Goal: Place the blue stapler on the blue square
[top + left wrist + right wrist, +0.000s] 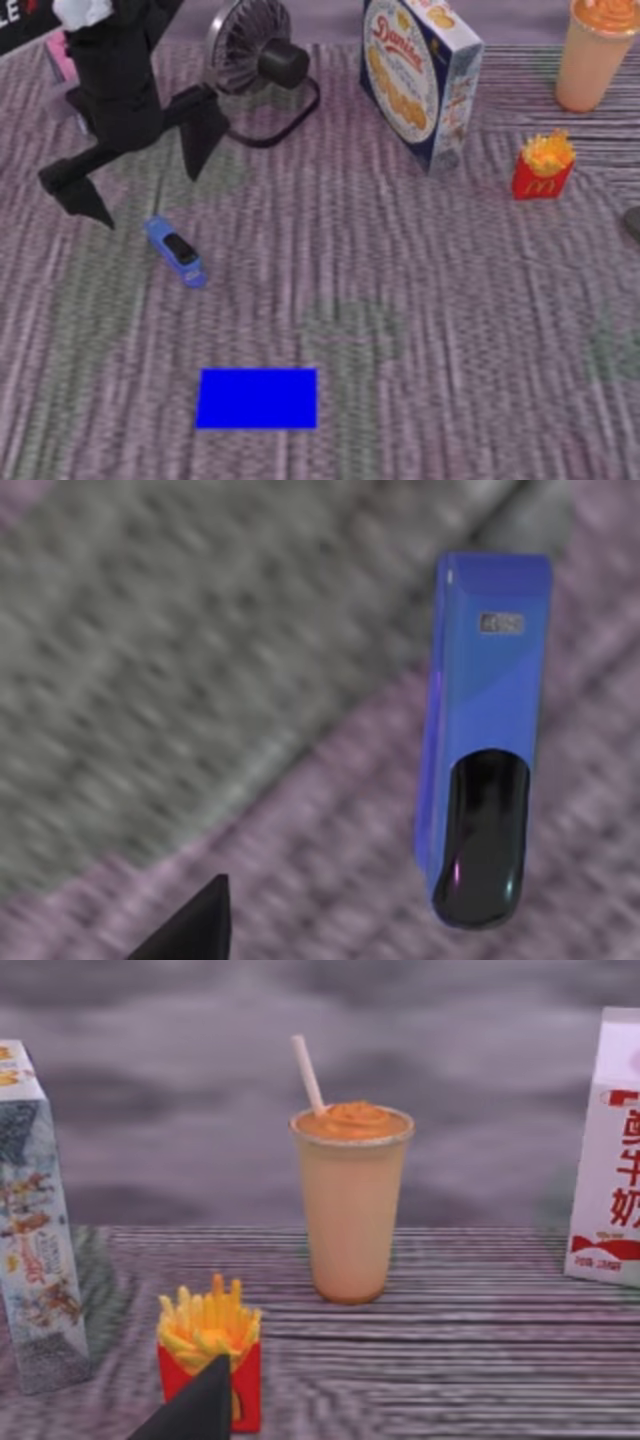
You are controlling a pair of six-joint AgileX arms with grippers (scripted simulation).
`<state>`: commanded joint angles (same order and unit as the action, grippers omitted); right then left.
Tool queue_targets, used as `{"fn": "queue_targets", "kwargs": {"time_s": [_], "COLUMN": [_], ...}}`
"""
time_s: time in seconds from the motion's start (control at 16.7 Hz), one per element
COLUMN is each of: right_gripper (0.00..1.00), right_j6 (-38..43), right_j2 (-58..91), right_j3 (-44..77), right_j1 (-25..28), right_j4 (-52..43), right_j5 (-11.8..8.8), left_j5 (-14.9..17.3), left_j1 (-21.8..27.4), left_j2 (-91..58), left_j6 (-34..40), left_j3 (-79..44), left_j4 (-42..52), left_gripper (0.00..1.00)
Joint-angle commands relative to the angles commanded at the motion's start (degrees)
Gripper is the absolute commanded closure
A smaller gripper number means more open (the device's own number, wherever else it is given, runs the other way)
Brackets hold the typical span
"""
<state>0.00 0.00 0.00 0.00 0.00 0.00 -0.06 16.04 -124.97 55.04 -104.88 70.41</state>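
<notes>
Nearest the camera's lower edge lay the flat, bright blue square [257, 398], a matte patch on the ribbed purple-grey woven tablecloth [420, 330]. Beyond it, well apart, the small glossy blue stapler [175, 251] with its black top strip rested slantwise on the cloth. The left gripper [147, 180] hung just beyond it, its black wedge fingers [200, 130] spread wide, holding nothing. Farther back stood a red carton of fries [543, 166], a cookie box [418, 75], a round black fan [255, 55] and a cup of orange drink [596, 50]. The right gripper barely showed; its fingers I could not tell.
</notes>
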Motion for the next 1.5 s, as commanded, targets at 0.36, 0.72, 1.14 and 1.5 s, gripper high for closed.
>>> {"fn": "queue_targets", "kwargs": {"time_s": [0.36, 0.72, 1.14, 1.5], "right_gripper": [0.0, 0.0, 0.0, 0.0], "right_j6": [0.0, 0.0, 0.0, 0.0], "right_j2": [0.0, 0.0, 0.0, 0.0], "right_j3": [0.0, 0.0, 0.0, 0.0], "right_j1": [0.0, 0.0, 0.0, 0.0], "right_j4": [0.0, 0.0, 0.0, 0.0], "right_j5": [0.0, 0.0, 0.0, 0.0], "left_j5": [0.04, 0.05, 0.05, 0.05], "left_j1": [0.04, 0.06, 0.06, 0.06], "left_j2": [-4.03, -5.0, -5.0, -5.0], "left_j6": [-0.05, -0.01, -0.01, -0.01], "left_j3": [10.08, 12.25, 12.25, 12.25], "left_j4": [-14.76, -17.44, -17.44, -17.44], "left_gripper": [0.0, 0.0, 0.53, 0.98]}}
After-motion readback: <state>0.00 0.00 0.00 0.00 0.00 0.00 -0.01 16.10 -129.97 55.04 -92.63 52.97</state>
